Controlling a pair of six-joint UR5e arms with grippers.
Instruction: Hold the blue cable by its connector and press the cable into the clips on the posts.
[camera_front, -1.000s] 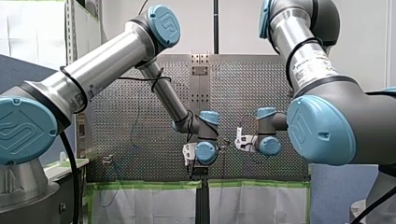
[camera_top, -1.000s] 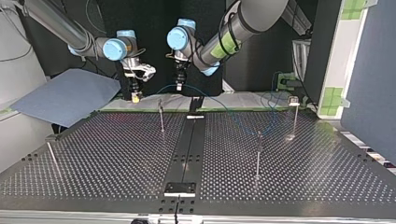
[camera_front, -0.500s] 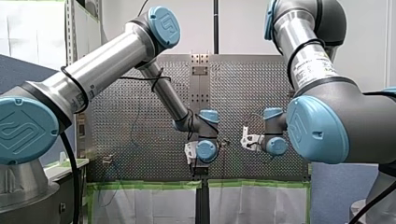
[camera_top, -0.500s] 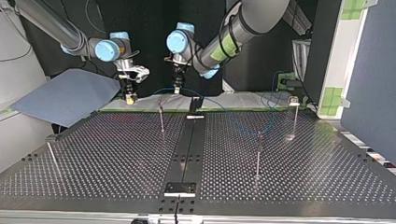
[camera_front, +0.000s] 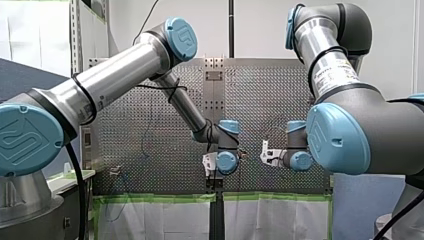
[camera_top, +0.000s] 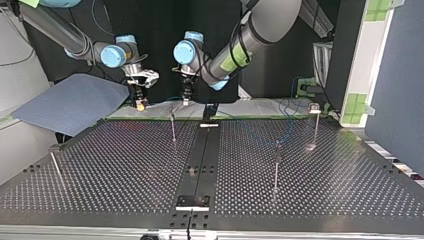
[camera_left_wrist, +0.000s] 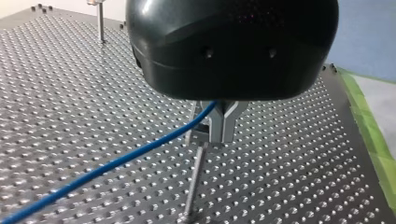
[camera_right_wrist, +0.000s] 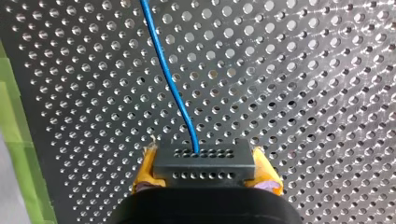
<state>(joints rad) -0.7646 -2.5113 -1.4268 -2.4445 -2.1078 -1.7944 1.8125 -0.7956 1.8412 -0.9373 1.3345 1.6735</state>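
In the right wrist view my right gripper (camera_right_wrist: 204, 173) is shut on a black connector (camera_right_wrist: 204, 164), yellow pads (camera_right_wrist: 145, 171) on both sides. The blue cable (camera_right_wrist: 168, 79) leaves the connector and runs ahead over the perforated table. In the left wrist view my left gripper (camera_left_wrist: 216, 136) has its metal fingers shut on the blue cable (camera_left_wrist: 116, 161), just above the top of a thin post (camera_left_wrist: 193, 183). In the top view my right gripper (camera_top: 141, 103) and my left gripper (camera_top: 186, 100) hang at the table's far edge, either side of that post (camera_top: 173, 127).
Further posts stand at the top view's right (camera_top: 276, 165), far right (camera_top: 315, 125) and near left (camera_top: 54, 167). A black rail (camera_top: 199, 165) runs down the table's middle. A blue-grey sheet (camera_top: 70, 102) lies beyond the far left corner. Green tape (camera_right_wrist: 18, 154) lines the edge.
Both grippers have shifted a little toward the top view's left, the left gripper also sinking nearer the post's top. Both grips are unchanged.
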